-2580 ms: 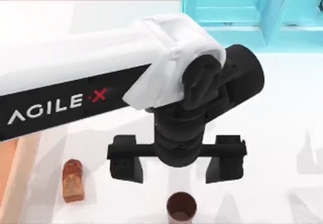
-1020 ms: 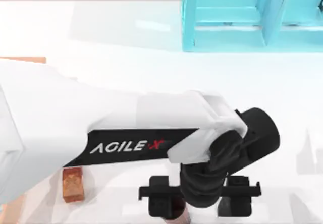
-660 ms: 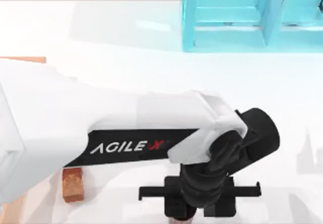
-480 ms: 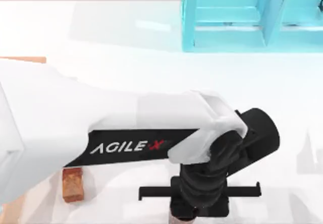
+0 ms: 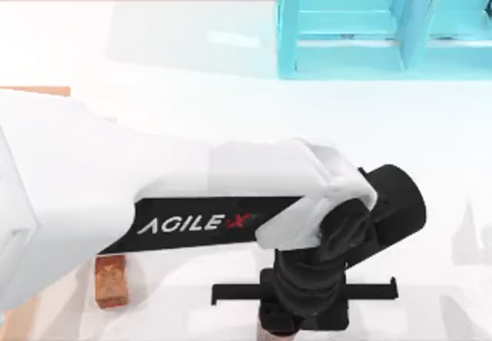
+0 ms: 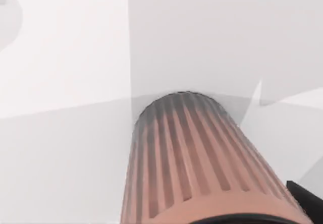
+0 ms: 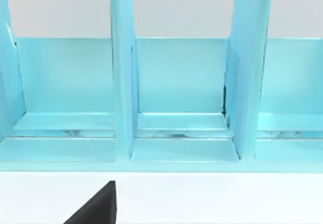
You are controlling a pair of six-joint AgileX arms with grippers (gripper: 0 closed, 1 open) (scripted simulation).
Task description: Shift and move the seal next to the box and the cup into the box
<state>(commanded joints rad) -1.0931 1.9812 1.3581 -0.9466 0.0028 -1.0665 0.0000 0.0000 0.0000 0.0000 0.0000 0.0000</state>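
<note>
Reaching down at the table's near edge, the left gripper (image 5: pixel 301 318) is seen with its fingers closed narrowly around the cup (image 6: pixel 197 168), which is held upright there. The seal (image 5: pixel 111 279) is left standing well to its left.

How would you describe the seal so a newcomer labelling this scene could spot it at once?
Start from the left arm, the big white arm stretching across the table in the top view. Just under its near edge, at the table's left, a small rectangular reddish-brown block peeks out: the seal. The cup is round and ribbed and sits farther right in the left claw.
</note>
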